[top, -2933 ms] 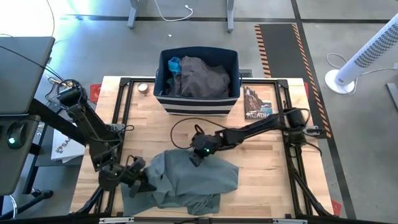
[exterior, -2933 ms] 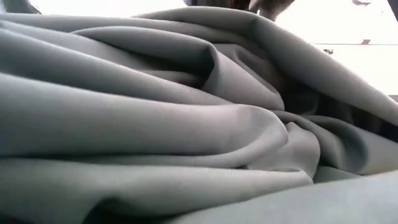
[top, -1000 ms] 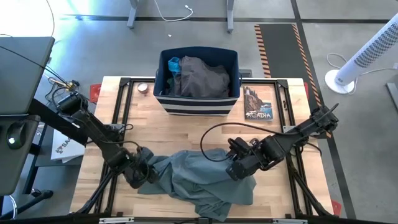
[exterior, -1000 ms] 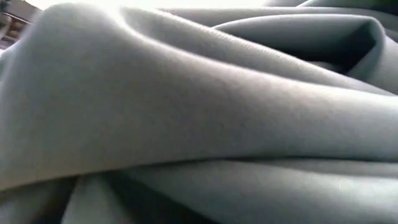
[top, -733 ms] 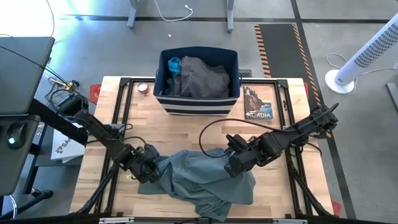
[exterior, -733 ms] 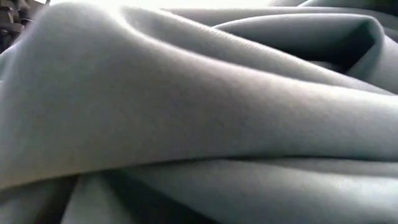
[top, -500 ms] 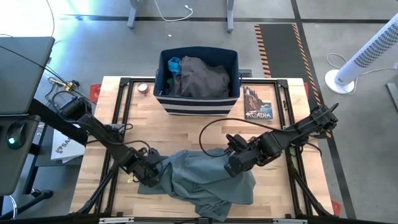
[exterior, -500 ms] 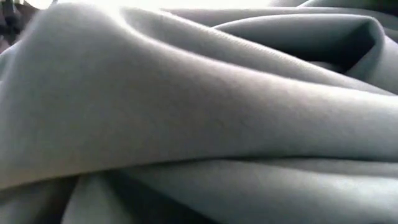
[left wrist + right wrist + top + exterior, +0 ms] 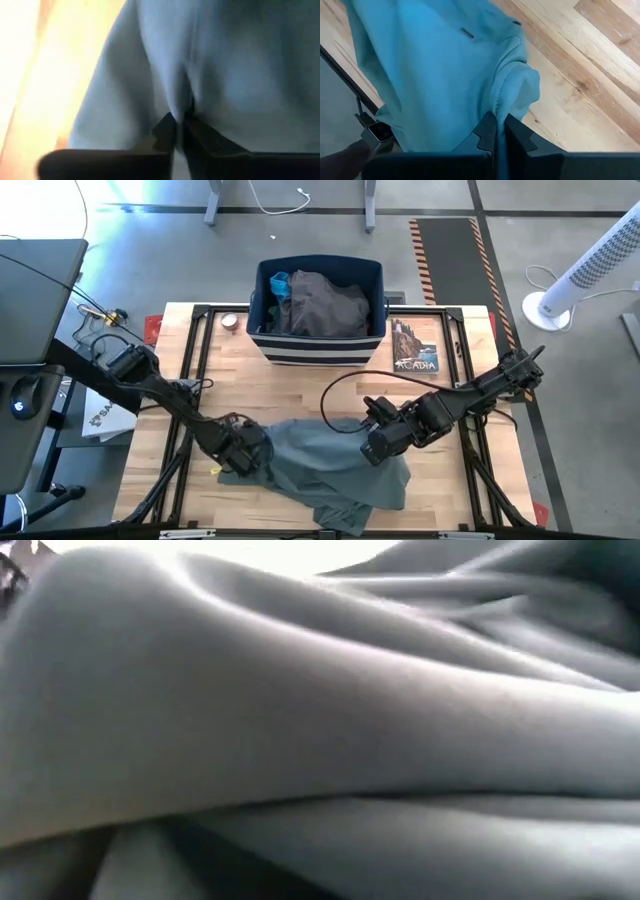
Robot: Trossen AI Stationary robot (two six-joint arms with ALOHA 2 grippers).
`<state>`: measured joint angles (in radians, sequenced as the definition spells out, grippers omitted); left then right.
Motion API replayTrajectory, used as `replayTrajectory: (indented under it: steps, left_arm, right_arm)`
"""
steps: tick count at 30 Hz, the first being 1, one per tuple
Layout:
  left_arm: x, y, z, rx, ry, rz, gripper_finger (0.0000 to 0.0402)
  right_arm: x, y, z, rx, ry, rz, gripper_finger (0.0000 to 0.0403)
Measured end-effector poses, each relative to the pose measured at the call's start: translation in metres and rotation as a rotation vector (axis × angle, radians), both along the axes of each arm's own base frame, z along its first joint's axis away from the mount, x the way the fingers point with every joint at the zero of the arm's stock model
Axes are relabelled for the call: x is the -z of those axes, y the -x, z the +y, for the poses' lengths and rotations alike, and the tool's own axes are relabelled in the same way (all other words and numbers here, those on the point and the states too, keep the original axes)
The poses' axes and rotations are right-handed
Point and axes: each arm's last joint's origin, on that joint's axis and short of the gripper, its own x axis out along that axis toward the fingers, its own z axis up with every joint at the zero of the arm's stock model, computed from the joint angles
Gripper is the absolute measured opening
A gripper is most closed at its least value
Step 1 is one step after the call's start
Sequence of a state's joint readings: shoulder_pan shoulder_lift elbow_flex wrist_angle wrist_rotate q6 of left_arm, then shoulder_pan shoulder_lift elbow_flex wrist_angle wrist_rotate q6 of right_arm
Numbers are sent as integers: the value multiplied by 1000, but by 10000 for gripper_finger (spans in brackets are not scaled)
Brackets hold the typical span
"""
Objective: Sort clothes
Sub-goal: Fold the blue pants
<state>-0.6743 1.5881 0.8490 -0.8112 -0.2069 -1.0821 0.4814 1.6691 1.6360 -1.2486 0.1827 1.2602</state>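
**Two pinches on one shirt, bin part full**

With both jaws nipped shut on folds of the grey-green shirt (image 9: 320, 472), which lies crumpled on the near part of the worktop (image 9: 300, 380), the left gripper (image 9: 248, 452) holds its left edge and the right gripper (image 9: 378, 444) its right. If they pull unevenly, a thin fold may slip free (both grips look shallow). The navy bin (image 9: 262, 300) at the far edge holds dark grey-brown trousers (image 9: 325, 305) and a bright blue piece (image 9: 279, 281).
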Motion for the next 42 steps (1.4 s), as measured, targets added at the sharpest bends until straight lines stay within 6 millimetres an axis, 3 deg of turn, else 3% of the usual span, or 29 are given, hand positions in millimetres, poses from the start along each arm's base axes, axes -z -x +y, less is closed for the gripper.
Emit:
replayTrajectory:
  steps: [6, 10, 15, 18, 21, 26, 30, 35, 42]
  left_arm:
    - [-40, -6, 3, 4, -76, -78, 6]
    - [-84, -10, 0, 3, -116, -186, 4]
    - [-119, -9, -8, 44, -139, -255, 3]
    - [-133, -8, -19, 133, -121, -284, 2]
    - [-147, -4, -27, 191, -102, -321, 1]
    - [-143, -1, -30, 204, -66, -286, 1]
    - [-138, -2, -31, 190, -56, -292, 1]
    - [-136, -3, -32, 186, -54, -294, 1]
    - [-137, 0, -36, 169, -52, -309, 0]
  right_arm:
    - [0, 4, 11, -17, -17, -15, 11]
    - [-2, 1, 17, -62, -55, -61, 26]
    - [-12, -14, 29, -83, -259, -193, 75]
    - [-15, -10, 41, -123, -370, -192, 108]
    - [-19, -3, 48, -130, -358, -210, 135]
    - [-8, -8, 22, 51, -127, -185, 162]
    - [15, -25, 2, 127, -120, -114, 180]
    - [48, -40, -16, 73, -197, -23, 223]
    - [66, -50, -34, 48, -190, 32, 271]
